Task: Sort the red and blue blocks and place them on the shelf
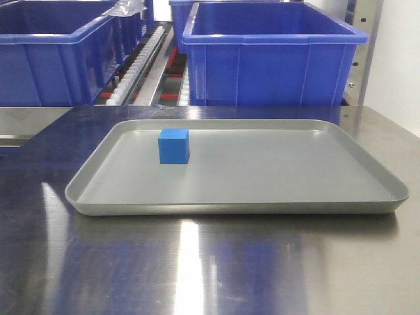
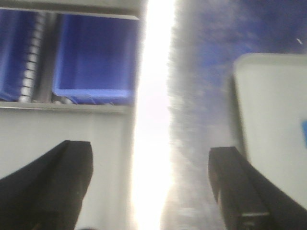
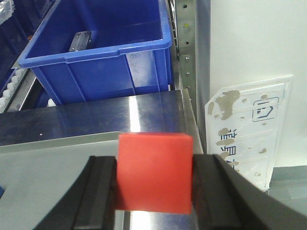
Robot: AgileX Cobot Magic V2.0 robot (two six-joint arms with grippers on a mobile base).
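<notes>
Tabletop (image 3: 96, 115), red block (image 3: 154, 170) in end effector (image 3: 154, 187)

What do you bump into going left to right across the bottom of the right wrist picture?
black finger → red block → other finger → white sign

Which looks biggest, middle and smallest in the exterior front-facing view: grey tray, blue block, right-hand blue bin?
1. grey tray
2. right-hand blue bin, though it sits farther back and is cropped at the top, so this place is unsure
3. blue block
</notes>
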